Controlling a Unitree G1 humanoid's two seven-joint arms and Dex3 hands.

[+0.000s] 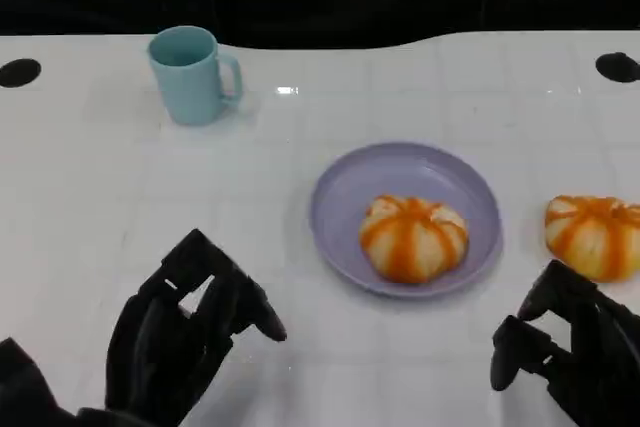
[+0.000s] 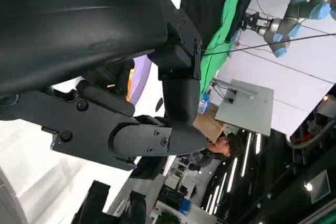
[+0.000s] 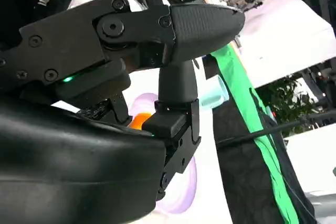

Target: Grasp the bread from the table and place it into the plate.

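Observation:
A round bread bun with orange stripes (image 1: 413,237) lies in the lilac plate (image 1: 340,197) at the middle of the table. A second striped bun (image 1: 594,234) lies on the bare table to the plate's right. My right hand (image 1: 565,352) hovers just in front of that second bun, fingers nearly closed, holding nothing. My left hand (image 1: 190,332) hovers at the front left, far from the plate, fingers nearly closed and empty. A sliver of the plate (image 2: 139,77) and orange bun show in the left wrist view; the plate (image 3: 181,192) shows in the right wrist view behind the fingers (image 3: 178,87).
A light blue mug (image 1: 190,74) stands at the back left of the white table (image 1: 100,197); it also appears in the right wrist view (image 3: 215,92). Two dark round holes (image 1: 18,72) mark the table's far corners. A person sits in the background of the left wrist view.

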